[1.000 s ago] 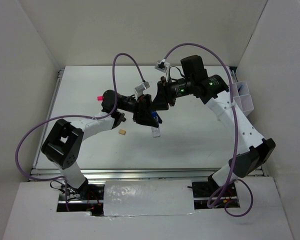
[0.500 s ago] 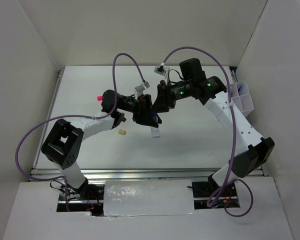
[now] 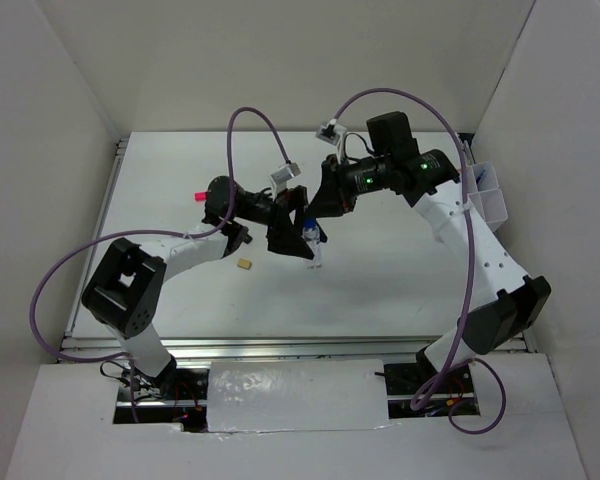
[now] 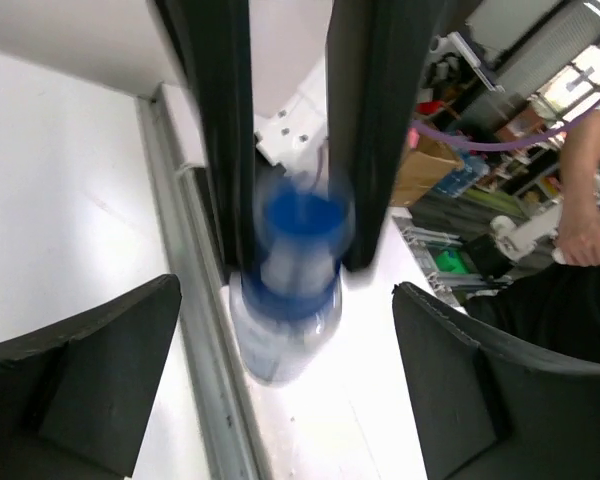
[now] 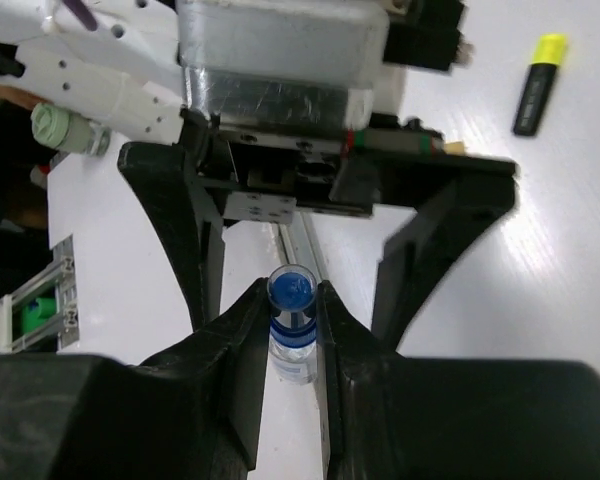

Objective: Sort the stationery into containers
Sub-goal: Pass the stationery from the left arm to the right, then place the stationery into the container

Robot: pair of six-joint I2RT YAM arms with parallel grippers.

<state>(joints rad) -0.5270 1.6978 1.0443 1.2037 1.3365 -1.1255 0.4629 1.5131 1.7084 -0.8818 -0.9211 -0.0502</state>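
Note:
A tiny blue-capped bottle [image 3: 313, 248] hangs upright above the table between the two arms. My right gripper [image 5: 293, 291] is shut on its blue cap, and the clear body [image 5: 296, 355] hangs below the fingers. In the left wrist view the bottle [image 4: 285, 320] looks blurred, with the right arm's black fingers [image 4: 222, 130] on either side of its cap. My left gripper [image 4: 285, 288] stands wide open around the bottle without touching it. The clear containers [image 3: 486, 196] stand at the right edge of the table.
A pink highlighter [image 3: 198, 196] lies at the far left behind the left arm. A tan eraser [image 3: 244, 264] rests on the table near the left forearm. A yellow highlighter [image 5: 537, 85] lies on the table in the right wrist view. Purple cables loop above both arms.
My left gripper has opened and let go of the bottle. My right gripper has closed on its cap. The bottle still hangs upright.

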